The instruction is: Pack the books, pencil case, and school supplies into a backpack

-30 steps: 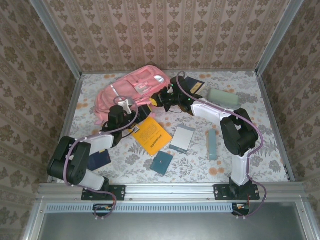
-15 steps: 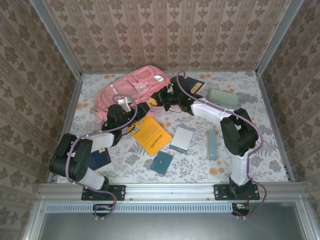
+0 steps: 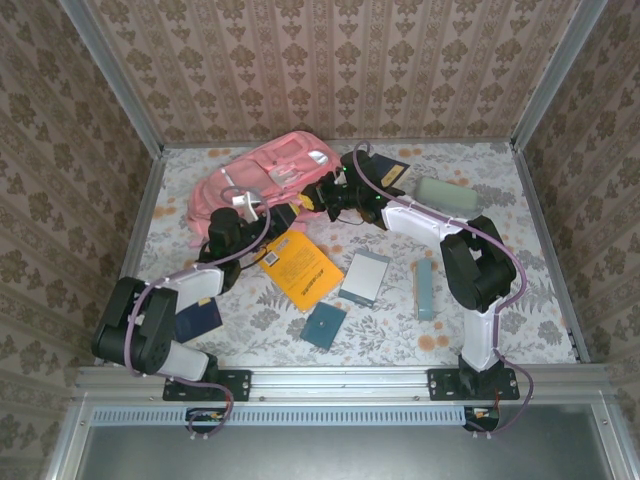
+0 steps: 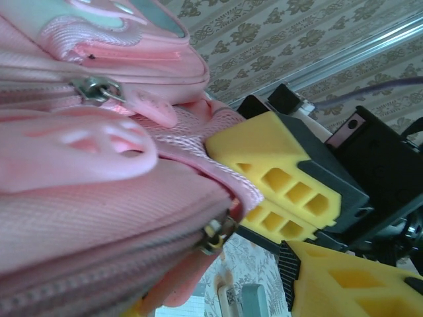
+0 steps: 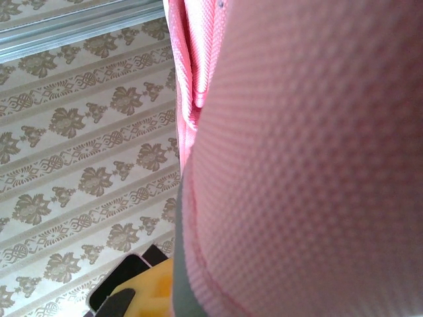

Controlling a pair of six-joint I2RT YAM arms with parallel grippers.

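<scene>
The pink backpack [image 3: 262, 175] lies at the back left, and its zippered seams [image 4: 99, 191] crowd the left wrist view. My left gripper [image 3: 246, 206] is at its near edge, open, with pink fabric between its spread jaws. My right gripper [image 3: 308, 197] is shut on the backpack's right edge, where its yellow fingers [image 4: 284, 181] pinch the fabric; pink mesh [image 5: 304, 165] covers the right wrist view. On the table lie an orange-yellow book [image 3: 300, 268], a grey-white book [image 3: 365, 277], a navy book [image 3: 386, 174], a dark blue book [image 3: 198, 318], the mint pencil case [image 3: 447, 193], a pale-teal bar [image 3: 424, 288] and a dark-teal pad [image 3: 324, 325].
Patterned walls and metal posts [image 3: 150, 140] close in the table on three sides. The dark blue book lies partly under my left arm. The right arm reaches across the back, over the navy book's corner.
My left gripper has edged closer against the backpack and its jaws have narrowed. The right arm and the loose items have not moved.
</scene>
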